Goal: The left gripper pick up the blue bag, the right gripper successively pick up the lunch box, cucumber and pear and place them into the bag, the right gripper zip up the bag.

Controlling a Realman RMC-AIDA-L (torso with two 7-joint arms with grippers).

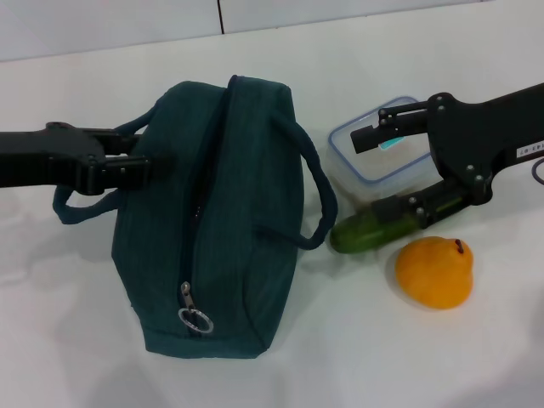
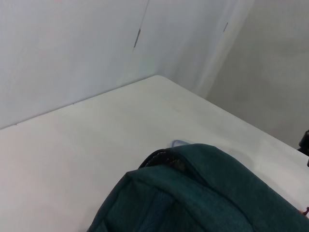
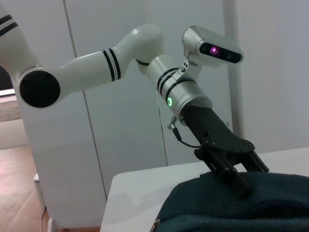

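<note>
the clear rectangular plastic lunch box [image 1: 380, 153], right of centre, looks stiff and slick, best squeezed across its sides by the open black right gripper [image 1: 381, 174], while the black left gripper [image 1: 144, 166] is closing on the soft teal fabric bag [image 1: 217, 221].

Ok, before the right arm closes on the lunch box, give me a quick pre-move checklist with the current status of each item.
1. Left gripper at the blue bag: ok, its fingers reach the bag's left side by a handle; whether it grips fabric, cannot tell.
2. Bag mouth open for loading: ok, the zipper pull sits at the near end, and the seam gapes along the top.
3. Right gripper open around the lunch box: not yet, it is open but hovers well above the box and the cucumber.
4. Cucumber clear of the grasp: not ok, it lies against the box under the lower finger.
5. Pear out of the way: ok, it lies apart, nearer the robot.
</note>
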